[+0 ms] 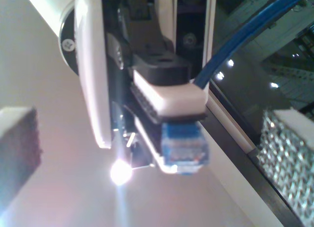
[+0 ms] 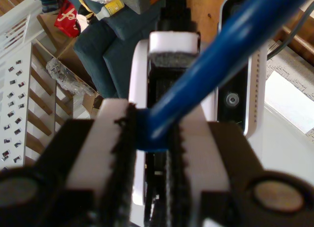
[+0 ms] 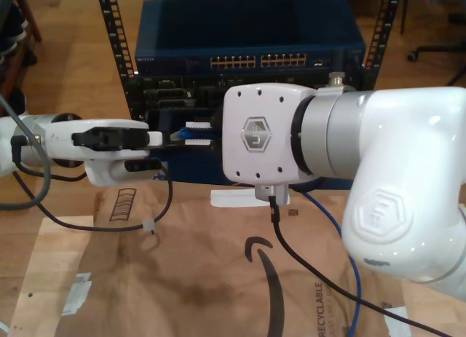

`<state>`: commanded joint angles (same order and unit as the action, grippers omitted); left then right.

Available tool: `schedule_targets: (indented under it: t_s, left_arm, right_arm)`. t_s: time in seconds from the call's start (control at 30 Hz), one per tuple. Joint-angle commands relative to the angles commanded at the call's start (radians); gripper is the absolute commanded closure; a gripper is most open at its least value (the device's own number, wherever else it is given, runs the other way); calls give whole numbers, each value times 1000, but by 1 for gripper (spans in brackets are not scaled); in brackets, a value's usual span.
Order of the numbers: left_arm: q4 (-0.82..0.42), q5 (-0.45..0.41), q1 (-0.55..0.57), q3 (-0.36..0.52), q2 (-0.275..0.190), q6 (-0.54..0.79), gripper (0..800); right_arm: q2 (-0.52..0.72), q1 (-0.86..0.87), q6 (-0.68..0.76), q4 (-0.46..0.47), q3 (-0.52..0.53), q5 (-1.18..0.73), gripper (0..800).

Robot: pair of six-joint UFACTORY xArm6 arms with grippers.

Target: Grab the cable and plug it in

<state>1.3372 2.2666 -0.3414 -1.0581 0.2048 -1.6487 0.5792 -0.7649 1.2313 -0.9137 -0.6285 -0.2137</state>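
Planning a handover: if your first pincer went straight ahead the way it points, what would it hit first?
Likely the cable's blue plug, held in my shut second pincer; depth is unclear.

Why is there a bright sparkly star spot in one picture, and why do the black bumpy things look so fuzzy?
In the first wrist view, a light bounces off a shiny surface as glare below the plug. In the second wrist view, my second gripper sits too close to the lens, so its fingers blur around the cable. The exterior view looks evenly lit and sharp.
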Motion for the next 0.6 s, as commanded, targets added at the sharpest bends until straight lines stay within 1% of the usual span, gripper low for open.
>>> schedule_targets:
  t_s: [0.03,0.07,0.17,0.23,0.37,0.47,0.53,0.6]
  left_arm:
    - [0,-2,0,-5,-6,-5,110]
    - [-3,-8,-2,-6,-14,-8,40]
    - [-9,-29,-28,-55,-23,-6,9]
    - [-41,-57,-61,-74,-23,-5,7]
    - [-255,-75,-130,-196,-23,-6,5]
    - [-341,-74,-183,-255,-29,-3,5]
    - [-397,-72,-199,-264,-58,0,5]
    - [-480,-74,-212,-262,-87,14,5]
  right_arm:
    - [-3,2,0,0,0,0,790]
    - [-9,8,2,0,-3,9,792]
    - [-71,9,-3,3,-20,157,798]
    - [-112,9,-3,8,-26,216,798]
    - [-155,40,-5,15,-12,305,798]
    - [-176,68,-9,21,12,405,798]
    - [-190,66,-9,43,32,502,798]
    - [-210,66,-11,87,60,600,797]
